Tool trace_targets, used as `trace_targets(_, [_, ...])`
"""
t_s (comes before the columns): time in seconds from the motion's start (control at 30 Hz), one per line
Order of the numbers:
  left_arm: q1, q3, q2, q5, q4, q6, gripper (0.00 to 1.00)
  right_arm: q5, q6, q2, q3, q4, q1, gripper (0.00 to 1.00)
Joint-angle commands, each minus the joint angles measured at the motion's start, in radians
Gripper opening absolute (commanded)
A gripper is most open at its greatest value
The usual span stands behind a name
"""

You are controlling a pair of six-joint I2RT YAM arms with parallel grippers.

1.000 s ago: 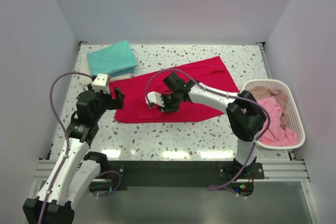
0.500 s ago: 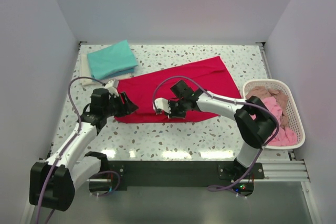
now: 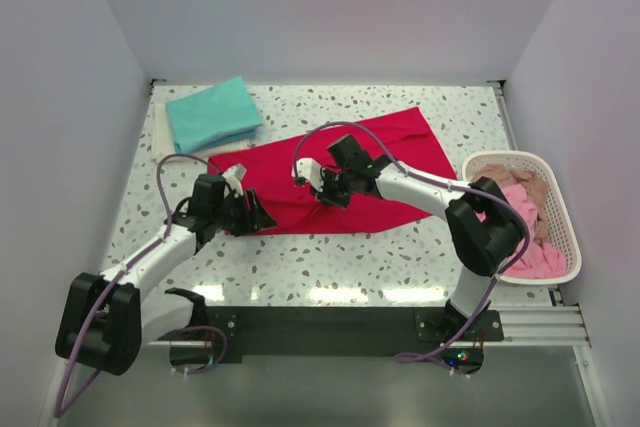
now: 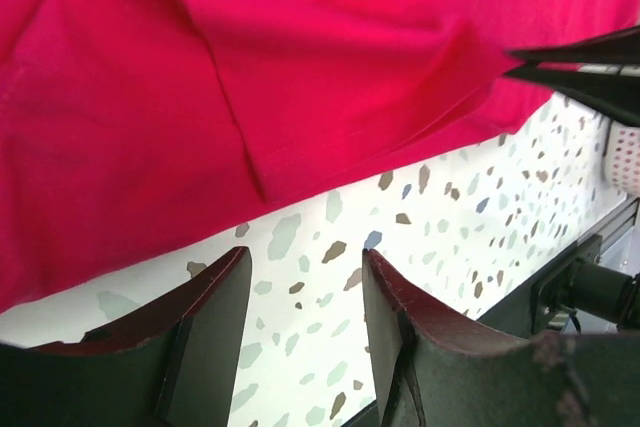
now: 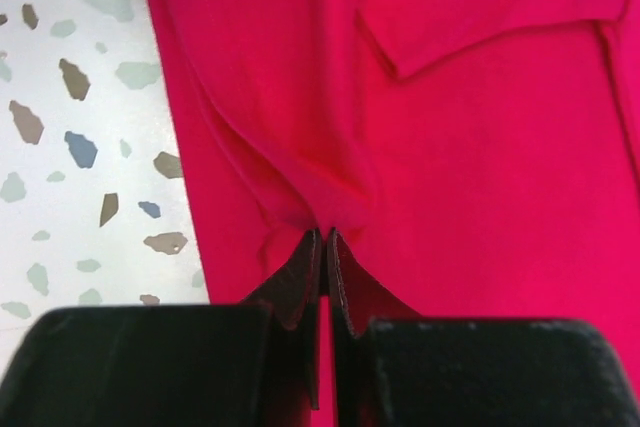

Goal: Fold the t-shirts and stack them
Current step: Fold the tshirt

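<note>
On the speckled table [image 3: 330, 262] the crimson t-shirt [image 3: 412, 142] lies spread, the right gripper [image 3: 322, 190] clamped on a pinch of it, likely to fold it, the left gripper [image 3: 256, 217] with fingers apart at its near hem.

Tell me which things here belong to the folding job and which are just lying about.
Job: red t-shirt, folded teal t-shirt, pink t-shirts in the basket.
Lying about: white mesh basket, speckled table.
</note>
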Motion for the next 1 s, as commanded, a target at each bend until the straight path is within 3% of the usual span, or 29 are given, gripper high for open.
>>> trace_targets(0.0, [-0.031, 0.006, 0.05, -0.004, 0.082, -0.025, 0.52, -0.041, 0.045, 0.005, 0.04, 0.027, -0.012, 0.01])
trace_targets(0.5, [-0.084, 0.068, 0.282, -0.066, 0.202, -0.041, 0.47, -0.065, 0.059, 0.014, 0.025, 0.04, -0.012, 0.01])
trace_targets(0.77, [-0.085, 0.095, 0.291, -0.072, 0.184, -0.039, 0.44, -0.073, 0.062, 0.013, 0.017, 0.041, -0.012, 0.01])
trace_targets(0.97, [-0.085, 0.084, 0.206, -0.073, 0.103, -0.024, 0.46, -0.079, 0.063, 0.007, 0.016, 0.041, -0.012, 0.01])
